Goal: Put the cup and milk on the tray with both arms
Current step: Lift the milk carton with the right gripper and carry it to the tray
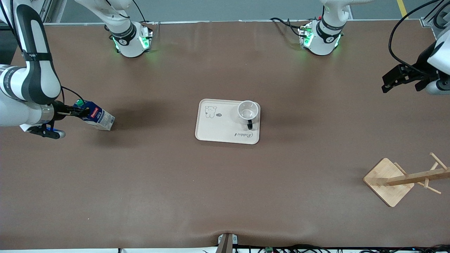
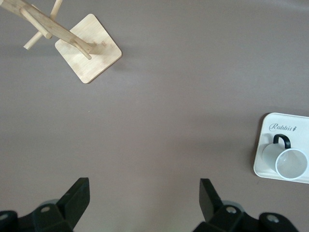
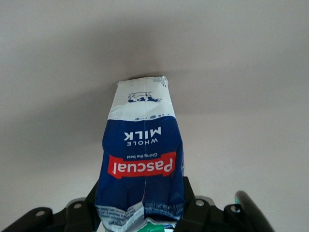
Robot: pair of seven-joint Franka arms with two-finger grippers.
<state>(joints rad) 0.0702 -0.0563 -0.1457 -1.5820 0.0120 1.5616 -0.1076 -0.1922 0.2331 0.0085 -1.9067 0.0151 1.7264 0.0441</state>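
— Where was the right gripper (image 1: 75,113) when you looked?

— Down at the right arm's end of the table, its fingers pinching the cap end of the Pascual milk carton (image 1: 95,118). The carton leaned over, its green cap (image 1: 80,103) toward the gripper and its base just above the brown table (image 1: 225,182).

— And the other one?

— The left gripper (image 1: 404,80) hung in the air over the left arm's end of the table, jaws spread wide, nothing between them. That arm was waiting.

— Anything in the way?

— Nothing stood between the carton and the cream tray (image 1: 214,130) at the table's middle, well apart from both grippers. The white cup (image 1: 248,110) already stood upright on the tray, at the corner toward the left arm, its black handle (image 1: 250,124) pointing toward the front camera. A wooden mug rack (image 1: 404,179) sat near the left arm's end, nearer the camera than the tray.

— Could you read anything?

— "Pascual" on a red label, "WHOLE MILK" and "Giving the best" on the blue. The tray carried a small bear drawing (image 1: 210,111) and "Rabbit" in script (image 1: 244,135).
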